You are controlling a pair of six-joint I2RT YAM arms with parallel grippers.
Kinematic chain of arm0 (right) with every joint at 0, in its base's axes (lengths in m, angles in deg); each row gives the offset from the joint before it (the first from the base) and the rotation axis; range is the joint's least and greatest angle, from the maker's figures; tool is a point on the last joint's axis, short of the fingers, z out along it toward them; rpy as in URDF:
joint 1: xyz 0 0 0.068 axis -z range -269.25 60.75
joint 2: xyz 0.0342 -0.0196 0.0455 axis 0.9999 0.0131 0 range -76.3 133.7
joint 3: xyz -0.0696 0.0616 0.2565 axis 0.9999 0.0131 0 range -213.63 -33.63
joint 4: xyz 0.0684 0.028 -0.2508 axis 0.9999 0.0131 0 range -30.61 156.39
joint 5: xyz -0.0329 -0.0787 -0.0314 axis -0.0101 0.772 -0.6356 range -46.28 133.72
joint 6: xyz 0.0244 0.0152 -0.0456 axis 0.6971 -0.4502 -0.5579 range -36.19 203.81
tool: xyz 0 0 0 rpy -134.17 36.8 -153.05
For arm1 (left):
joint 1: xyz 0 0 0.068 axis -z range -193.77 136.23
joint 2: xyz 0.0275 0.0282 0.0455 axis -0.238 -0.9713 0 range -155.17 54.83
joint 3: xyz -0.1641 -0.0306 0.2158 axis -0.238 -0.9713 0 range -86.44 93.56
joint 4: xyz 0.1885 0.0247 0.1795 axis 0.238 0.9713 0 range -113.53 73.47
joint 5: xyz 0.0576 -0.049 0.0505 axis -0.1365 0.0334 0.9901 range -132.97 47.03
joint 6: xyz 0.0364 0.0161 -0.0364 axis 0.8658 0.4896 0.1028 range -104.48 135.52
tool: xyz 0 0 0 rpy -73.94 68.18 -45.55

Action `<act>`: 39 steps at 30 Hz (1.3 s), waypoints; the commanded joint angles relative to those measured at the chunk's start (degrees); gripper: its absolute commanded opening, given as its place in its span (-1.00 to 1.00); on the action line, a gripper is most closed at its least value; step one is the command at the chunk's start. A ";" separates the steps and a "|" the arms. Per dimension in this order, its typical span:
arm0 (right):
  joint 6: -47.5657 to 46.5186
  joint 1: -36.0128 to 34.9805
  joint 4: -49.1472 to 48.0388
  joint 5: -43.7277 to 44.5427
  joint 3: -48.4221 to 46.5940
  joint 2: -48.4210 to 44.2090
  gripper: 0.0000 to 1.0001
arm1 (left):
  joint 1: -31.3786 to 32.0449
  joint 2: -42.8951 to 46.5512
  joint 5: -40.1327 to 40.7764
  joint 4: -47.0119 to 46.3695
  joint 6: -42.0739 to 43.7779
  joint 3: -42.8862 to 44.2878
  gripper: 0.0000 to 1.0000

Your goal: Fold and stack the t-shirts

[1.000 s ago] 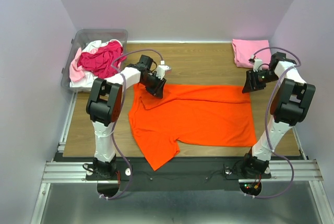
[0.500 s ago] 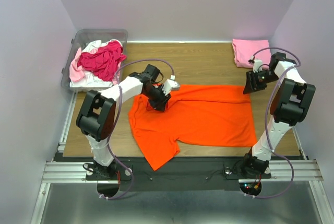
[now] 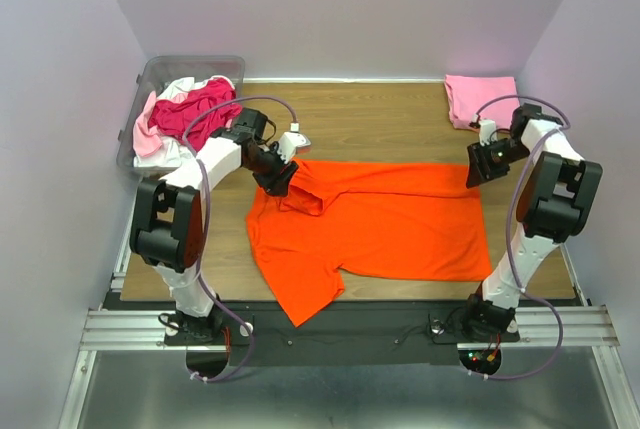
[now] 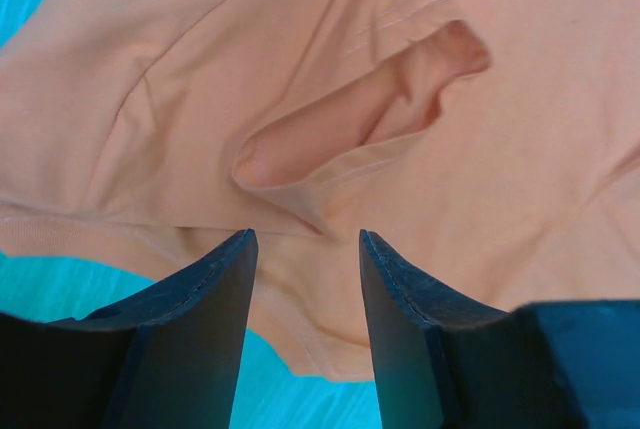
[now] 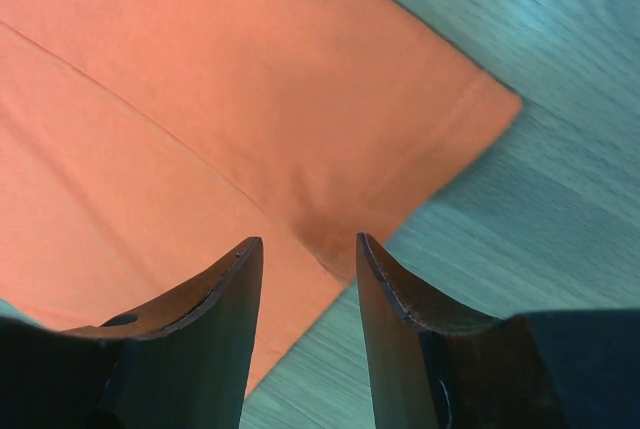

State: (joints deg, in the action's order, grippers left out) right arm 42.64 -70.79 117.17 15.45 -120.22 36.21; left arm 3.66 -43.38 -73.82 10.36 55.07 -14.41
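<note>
Table (image 3: 400,119) holds orange t-shirt (image 3: 400,219); only wrist views show left gripper (image 4: 307,239), right gripper (image 5: 308,241) released.

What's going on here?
Two robot arms are folding shirts. An orange shirt lies spread on the table. The left gripper hovers open over a rumpled fold near its left end, the right gripper open over its far right corner. A pink shirt lies folded at the back; more shirts wait in a bin.
</note>
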 commanded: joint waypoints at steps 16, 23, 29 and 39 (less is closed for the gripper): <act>-6.99 -4.31 -6.98 10.16 6.52 -4.84 -0.08 | 0.94 -2.86 -1.31 -0.76 -0.18 1.45 -0.71; -8.31 -4.40 -7.42 11.84 6.52 -5.10 -0.99 | 0.94 0.91 -2.98 2.05 1.58 -0.22 -1.00; -9.28 -4.40 -7.33 12.19 6.96 -7.12 -0.99 | 1.81 5.22 -2.82 4.61 5.35 -2.76 -1.00; -9.81 -4.40 -7.33 13.68 7.66 -7.83 -0.99 | 5.42 9.70 -1.40 7.86 5.72 -5.14 -1.00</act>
State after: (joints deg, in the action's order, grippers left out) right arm 34.00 -74.72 111.20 27.63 -113.29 30.68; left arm 8.15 -37.19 -75.02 14.73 60.25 -18.19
